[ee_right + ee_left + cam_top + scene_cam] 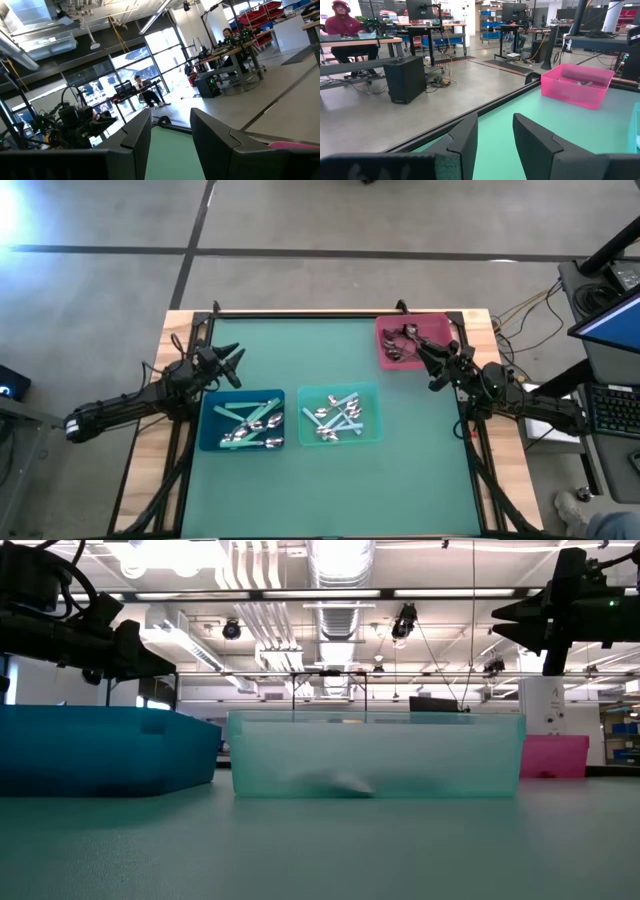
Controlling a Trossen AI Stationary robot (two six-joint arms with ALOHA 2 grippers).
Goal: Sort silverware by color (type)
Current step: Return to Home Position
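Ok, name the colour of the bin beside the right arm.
Pink bin, clearest in the high view.

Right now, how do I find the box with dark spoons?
On the green table mat, go to the corner by the right gripper. The square pink plastic bin sits there alone. The blue bin and teal bin sit together, and only pink holds blackish spoons.

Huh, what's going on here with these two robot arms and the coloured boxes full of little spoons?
The two arms are sorting small spoons into coloured bins. Neither holds anything right now: the left gripper hangs open above the table beside the blue bin, and the right gripper hangs open next to the pink bin. Spoons lie in the blue bin and the teal bin, the dark spoons in the pink one. None shows loose on the green mat, so the sorting looks finished.
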